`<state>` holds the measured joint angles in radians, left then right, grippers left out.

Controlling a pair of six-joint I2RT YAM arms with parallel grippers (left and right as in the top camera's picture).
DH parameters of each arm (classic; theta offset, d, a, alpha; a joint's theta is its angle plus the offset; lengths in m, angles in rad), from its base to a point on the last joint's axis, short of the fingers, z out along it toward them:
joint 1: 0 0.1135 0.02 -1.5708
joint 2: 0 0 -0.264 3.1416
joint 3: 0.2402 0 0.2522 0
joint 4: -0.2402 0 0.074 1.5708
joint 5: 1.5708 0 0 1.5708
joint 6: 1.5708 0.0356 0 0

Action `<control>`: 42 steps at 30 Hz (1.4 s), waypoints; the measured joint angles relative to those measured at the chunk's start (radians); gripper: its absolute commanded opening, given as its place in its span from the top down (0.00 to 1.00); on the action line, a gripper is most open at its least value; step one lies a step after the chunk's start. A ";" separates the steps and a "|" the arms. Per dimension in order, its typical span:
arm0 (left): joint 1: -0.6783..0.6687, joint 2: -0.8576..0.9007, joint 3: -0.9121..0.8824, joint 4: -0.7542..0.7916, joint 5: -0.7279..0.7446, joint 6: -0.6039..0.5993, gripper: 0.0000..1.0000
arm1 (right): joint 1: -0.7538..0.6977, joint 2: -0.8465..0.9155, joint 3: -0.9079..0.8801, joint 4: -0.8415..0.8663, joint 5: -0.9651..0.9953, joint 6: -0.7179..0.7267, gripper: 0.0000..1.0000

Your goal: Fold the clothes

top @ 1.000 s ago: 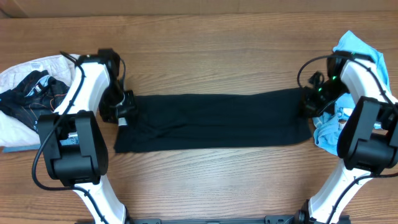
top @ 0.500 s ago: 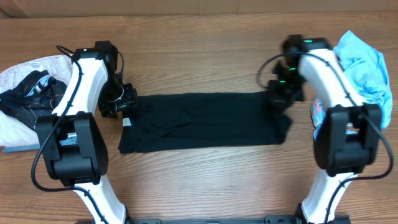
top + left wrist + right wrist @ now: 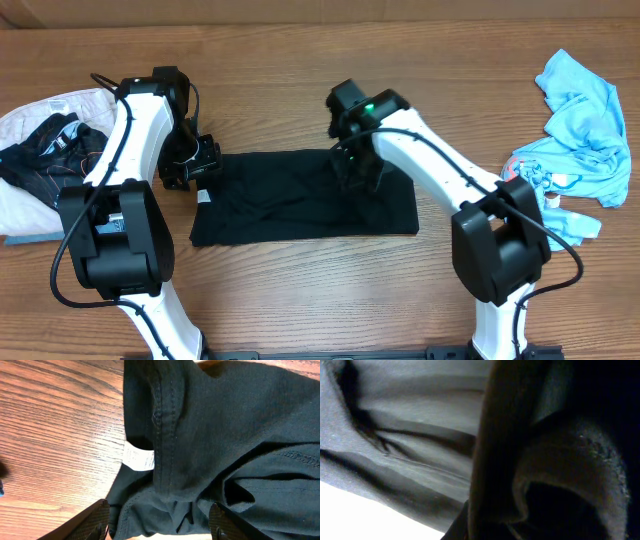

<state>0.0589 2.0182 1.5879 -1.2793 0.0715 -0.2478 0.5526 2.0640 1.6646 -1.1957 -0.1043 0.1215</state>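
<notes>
The clothes (image 3: 280, 205), a single plain black garment, lie partly on the wooden table (image 3: 320, 90) a little left of centre, the right end lifted and being folded over to the left. They sit between the two arms, with the long sides running left to right. The near edge is fairly straight and the surface shows shallow wrinkles.

At the garment's far left corner the left gripper (image 3: 160, 521) hangs just above the fabric. Its fingers (image 3: 95, 520) are spread wide with the stitched hem between them, and nothing is pinched. A small white label (image 3: 139, 456) sticks out from the garment's left edge there, against the bare wood.

Over the right part of the garment, toward its far edge, the right gripper (image 3: 357, 172) is pressed together on a fold of the black fabric. The right wrist view is filled with dark bunched cloth right at the lens, so the fingertips themselves cannot be made out.

At the table's left edge, apart from the garment, a white cloth (image 3: 25, 210) lies with a black printed fabric (image 3: 40, 160) on top. On the right side, well apart from the garment and reaching farthest back, lies a crumpled light blue shirt (image 3: 580, 100).
</notes>
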 measured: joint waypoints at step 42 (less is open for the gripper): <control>0.000 0.000 0.000 0.000 0.000 0.000 0.32 | -0.053 -0.036 -0.057 -0.038 0.077 0.078 0.59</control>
<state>0.0586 2.0182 1.5879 -1.2797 0.0715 -0.2478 0.4992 2.0277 1.6073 -1.2335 -0.0269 0.1993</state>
